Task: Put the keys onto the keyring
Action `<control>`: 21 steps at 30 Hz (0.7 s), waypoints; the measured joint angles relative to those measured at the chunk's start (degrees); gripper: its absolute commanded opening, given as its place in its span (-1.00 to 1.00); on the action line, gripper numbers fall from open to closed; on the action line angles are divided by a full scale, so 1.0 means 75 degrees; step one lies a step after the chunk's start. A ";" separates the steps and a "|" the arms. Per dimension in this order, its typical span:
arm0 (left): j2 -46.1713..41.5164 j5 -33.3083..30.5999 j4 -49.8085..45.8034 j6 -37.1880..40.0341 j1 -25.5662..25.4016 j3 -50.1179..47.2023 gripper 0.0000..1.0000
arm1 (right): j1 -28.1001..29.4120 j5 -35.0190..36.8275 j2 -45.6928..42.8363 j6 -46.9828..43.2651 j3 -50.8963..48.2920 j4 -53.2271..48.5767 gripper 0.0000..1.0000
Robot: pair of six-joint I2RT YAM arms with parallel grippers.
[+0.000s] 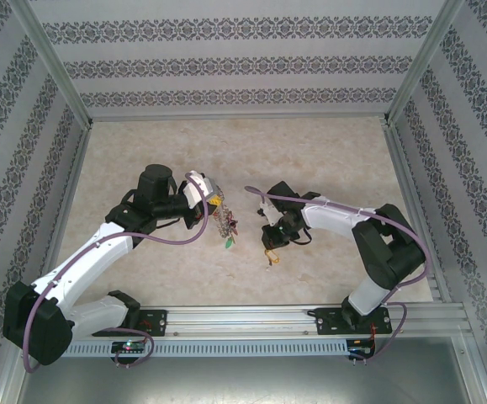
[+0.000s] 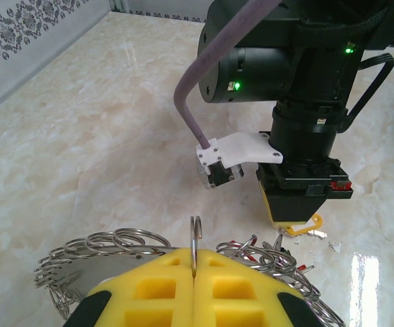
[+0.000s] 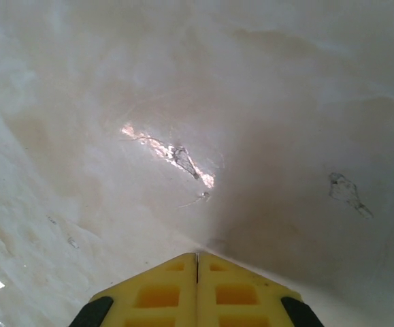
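My left gripper (image 1: 216,204) (image 2: 195,253) is shut on the wire of the keyring (image 1: 224,225) (image 2: 134,240), held well above the table; its many silvery rings and keys fan out on both sides of the yellow fingers. A green tag (image 1: 228,244) dangles below. Just to the right, my right gripper (image 1: 271,244) (image 2: 293,216) (image 3: 197,254) points down at the table, shut. The pale tan-orange tagged key (image 2: 305,225) (image 1: 270,257) pokes out from under its tips, blade on the table. I cannot tell the loose red-tagged key from the ring's red tags.
The marble-patterned table (image 1: 327,151) is walled by patterned panels on three sides. A metal rail (image 1: 251,318) with both arm bases runs along the near edge. Scuff marks (image 3: 176,155) show on the table ahead of the right fingers.
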 measured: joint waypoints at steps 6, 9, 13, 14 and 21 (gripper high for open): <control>0.0000 0.0038 0.0000 0.0000 0.0000 0.0000 -1.00 | -0.0003 0.0076 -0.1067 -0.0050 -0.0265 0.0207 -1.00; 0.0000 0.0154 0.0000 0.0000 0.0000 0.0000 -1.00 | -0.0017 0.0044 -0.2101 -0.0224 -0.0562 0.0431 -1.00; 0.0017 0.0583 0.0020 -0.0003 0.0000 0.0000 -1.00 | -0.0082 -0.0122 -0.3780 -0.0711 -0.0918 0.0924 -1.00; 0.0044 0.0723 0.0058 -0.0009 0.0000 0.0000 -1.00 | -0.0105 -0.0163 -0.4179 -0.0860 -0.1000 0.1052 -1.00; 0.0396 0.1463 0.0350 -0.0064 -0.0221 0.0000 -1.00 | -0.0111 -0.0210 -0.6245 -0.1845 -0.1536 0.1845 -1.00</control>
